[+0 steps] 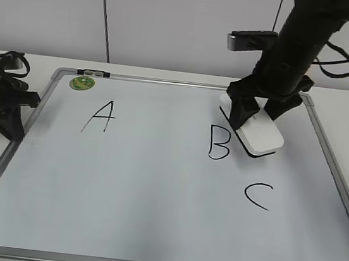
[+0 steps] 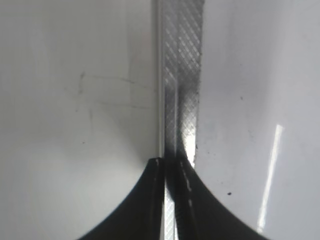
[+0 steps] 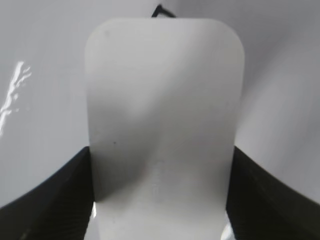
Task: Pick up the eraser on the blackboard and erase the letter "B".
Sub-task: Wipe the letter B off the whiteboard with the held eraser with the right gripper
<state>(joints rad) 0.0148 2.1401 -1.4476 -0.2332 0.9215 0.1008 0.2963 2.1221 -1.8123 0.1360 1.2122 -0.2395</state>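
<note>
The eraser (image 1: 264, 139), a white rounded block with a dark underside, is on or just above the blackboard (image 1: 154, 192), just right of the letter "B" (image 1: 219, 142). My right gripper (image 1: 257, 113) is shut on the eraser's middle. In the right wrist view the eraser (image 3: 162, 100) fills the space between the fingers of the right gripper (image 3: 161, 150). A bit of black stroke (image 3: 160, 11) shows past its far end. My left gripper (image 1: 10, 127) is shut and empty at the board's left edge. In the left wrist view the left gripper (image 2: 172, 167) sits over the silver frame (image 2: 182, 75).
The letter "A" (image 1: 101, 116) is at the left of the board and "C" (image 1: 258, 195) at the lower right. A round green magnet (image 1: 82, 83) sits at the top left corner. A dark clip (image 1: 93, 72) is on the top frame.
</note>
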